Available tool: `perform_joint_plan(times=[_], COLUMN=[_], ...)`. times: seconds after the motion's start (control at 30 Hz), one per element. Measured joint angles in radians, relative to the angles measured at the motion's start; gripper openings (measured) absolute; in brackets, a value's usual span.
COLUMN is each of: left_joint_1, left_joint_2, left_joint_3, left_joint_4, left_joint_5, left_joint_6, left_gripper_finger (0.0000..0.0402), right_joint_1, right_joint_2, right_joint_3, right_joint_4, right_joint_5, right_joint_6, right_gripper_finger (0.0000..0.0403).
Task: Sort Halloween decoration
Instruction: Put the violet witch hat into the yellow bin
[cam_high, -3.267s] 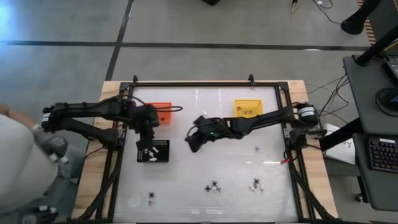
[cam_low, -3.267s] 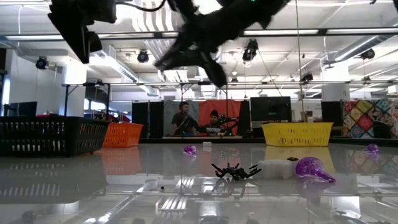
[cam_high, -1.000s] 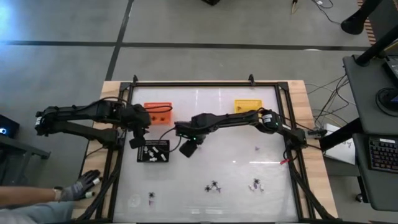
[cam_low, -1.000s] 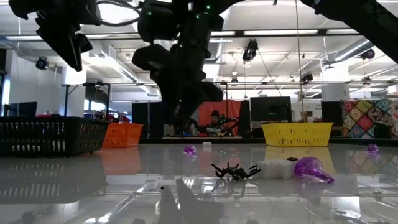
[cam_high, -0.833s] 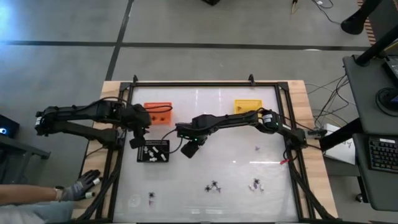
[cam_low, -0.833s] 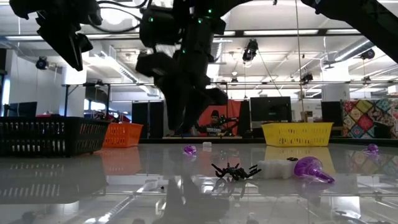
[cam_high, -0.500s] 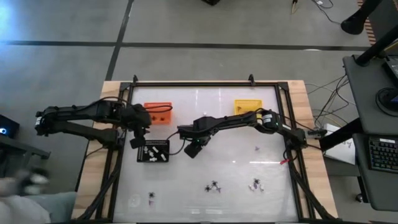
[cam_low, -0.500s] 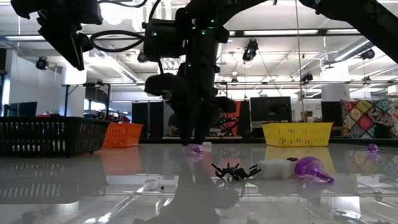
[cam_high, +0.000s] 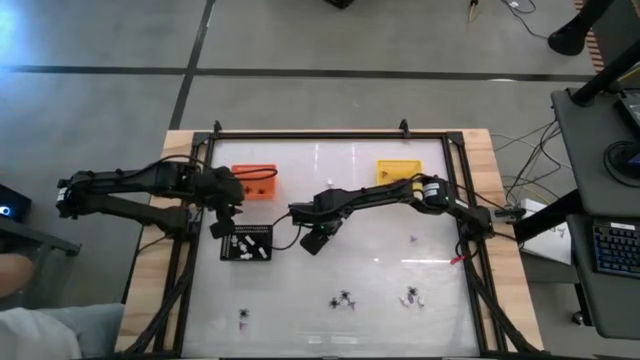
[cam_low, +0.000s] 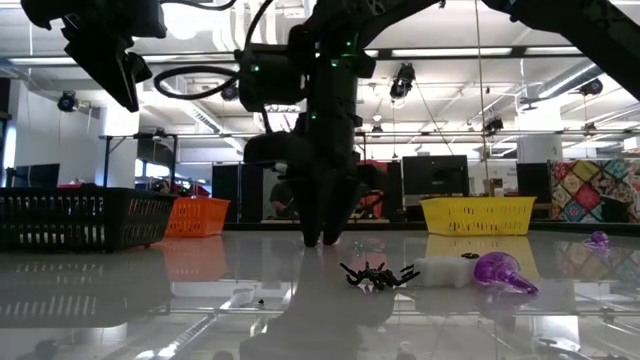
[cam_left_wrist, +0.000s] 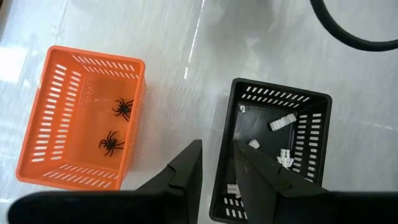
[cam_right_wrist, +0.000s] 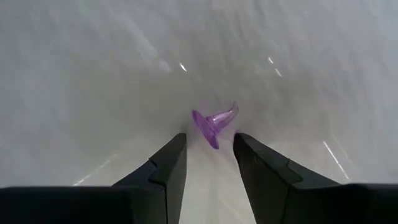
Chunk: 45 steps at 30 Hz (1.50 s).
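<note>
Flanking the purple trinket, open right gripper; black tray nearby.

The right pincer has come down from high over the middle of the table, swinging first toward the black tray and then easing back a little. Its tips now stand at the glass, where before they hung well above it. The open fingers now sit on either side of a small purple trinket. The left pincer has drawn back from over the black tray to its outer edge. At the table's left side, a person's gloved hand has gone, leaving the person's pale shirt and trouser leg at the corner.
</note>
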Motion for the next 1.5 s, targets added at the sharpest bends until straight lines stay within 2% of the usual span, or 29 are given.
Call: perform_joint_plan(times=[0.33,0.77,1.13,1.5], left_joint_1=[0.0,0.0,0.0,0.0], left_joint_2=[0.0,0.0,0.0,0.0], left_joint_3=[0.0,0.0,0.0,0.0], left_joint_4=[0.007,0.011,0.013,0.011], left_joint_5=[0.0,0.0,0.0,0.0], left_joint_6=[0.0,0.0,0.003,0.026], left_gripper_finger=[0.0075,0.0075,0.0075,0.0075], right_joint_1=[-0.001,-0.022,-0.029,-0.029], right_joint_2=[0.0,0.004,0.004,-0.003], right_joint_3=[0.0,0.012,0.012,0.044], right_joint_4=[0.036,0.054,0.051,0.024], right_joint_5=[-0.001,0.024,0.034,0.035], right_joint_6=[0.012,0.008,0.014,0.018], right_gripper_finger=[0.0086,0.0085,0.0014,0.0009])
